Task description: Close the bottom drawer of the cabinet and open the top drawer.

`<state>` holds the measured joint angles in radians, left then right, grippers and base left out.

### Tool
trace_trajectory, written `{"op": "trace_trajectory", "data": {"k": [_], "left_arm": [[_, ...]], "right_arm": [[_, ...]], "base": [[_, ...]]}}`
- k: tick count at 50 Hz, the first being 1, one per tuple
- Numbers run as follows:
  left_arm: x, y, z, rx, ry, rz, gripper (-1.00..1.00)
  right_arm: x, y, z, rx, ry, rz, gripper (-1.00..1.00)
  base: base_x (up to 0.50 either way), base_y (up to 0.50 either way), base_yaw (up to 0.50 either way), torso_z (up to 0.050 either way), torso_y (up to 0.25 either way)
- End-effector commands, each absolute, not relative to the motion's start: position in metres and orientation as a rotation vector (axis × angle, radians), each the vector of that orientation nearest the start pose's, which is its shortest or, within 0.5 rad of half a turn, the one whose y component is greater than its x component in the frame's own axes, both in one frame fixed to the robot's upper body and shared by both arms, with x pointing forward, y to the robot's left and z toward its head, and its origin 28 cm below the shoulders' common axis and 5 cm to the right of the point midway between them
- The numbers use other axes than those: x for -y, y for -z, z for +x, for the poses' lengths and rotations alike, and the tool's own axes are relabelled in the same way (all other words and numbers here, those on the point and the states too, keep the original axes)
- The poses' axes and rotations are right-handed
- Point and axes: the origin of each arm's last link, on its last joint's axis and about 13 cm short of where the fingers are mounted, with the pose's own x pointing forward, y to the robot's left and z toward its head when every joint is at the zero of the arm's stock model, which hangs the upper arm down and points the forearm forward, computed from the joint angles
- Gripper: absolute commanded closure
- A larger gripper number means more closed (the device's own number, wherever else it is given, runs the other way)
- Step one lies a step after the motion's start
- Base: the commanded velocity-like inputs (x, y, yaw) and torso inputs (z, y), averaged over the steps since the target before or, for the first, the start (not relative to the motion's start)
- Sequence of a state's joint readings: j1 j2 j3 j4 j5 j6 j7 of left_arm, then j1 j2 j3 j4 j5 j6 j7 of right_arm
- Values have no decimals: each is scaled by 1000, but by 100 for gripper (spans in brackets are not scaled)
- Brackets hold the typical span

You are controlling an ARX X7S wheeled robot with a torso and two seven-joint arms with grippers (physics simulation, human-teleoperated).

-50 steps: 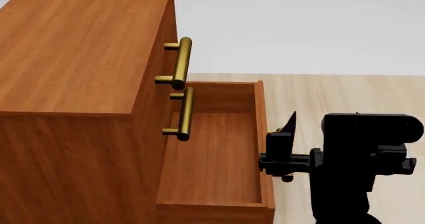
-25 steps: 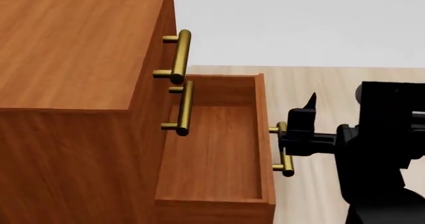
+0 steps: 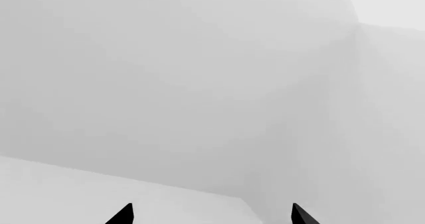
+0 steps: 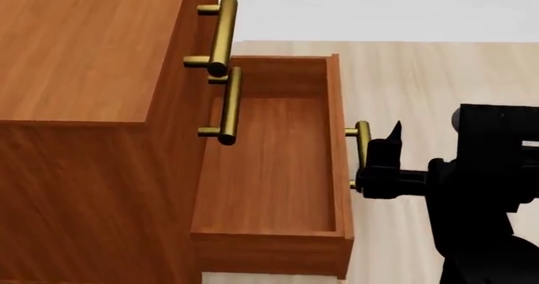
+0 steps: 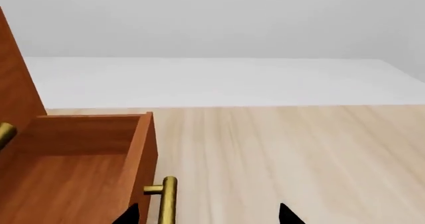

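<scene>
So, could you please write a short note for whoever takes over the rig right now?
Right gripper: open, beside the bottom drawer's brass handle, holding nothing.
Left gripper: open, empty, facing blank grey, away from the job.
The cabinet: the bottom drawer is pulled far out and looks empty. The top drawer and the middle drawer sit shut.
Done: nothing yet.
Left: push the bottom drawer shut, then pull the top drawer open by its handle.

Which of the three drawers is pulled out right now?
The bottom drawer: its box juts out, empty, with its handle by the right gripper. The top drawer and middle drawer sit flush.
</scene>
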<state>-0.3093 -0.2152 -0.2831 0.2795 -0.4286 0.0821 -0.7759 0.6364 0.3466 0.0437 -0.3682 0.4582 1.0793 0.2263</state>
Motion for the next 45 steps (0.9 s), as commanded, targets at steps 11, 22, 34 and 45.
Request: {"op": "trace_trajectory", "data": {"k": [11, 22, 34, 45], "left_arm": [[-300, -166, 251, 636, -892, -484, -100], [-300, -166, 251, 643, -874, -501, -100], [-299, -167, 252, 643, -874, -498, -100], [-299, -167, 252, 643, -871, -496, -100]], "right_arm": [[160, -186, 287, -105, 89, -22, -100], [162, -186, 307, -170, 87, -15, -100], [176, -173, 352, -339, 159, -32, -100], [188, -151, 370, -415, 256, -84, -100]], "base": [[0, 0, 0, 0, -137], [0, 0, 0, 0, -86], [0, 0, 0, 0, 0], [0, 0, 0, 0, 0]]}}
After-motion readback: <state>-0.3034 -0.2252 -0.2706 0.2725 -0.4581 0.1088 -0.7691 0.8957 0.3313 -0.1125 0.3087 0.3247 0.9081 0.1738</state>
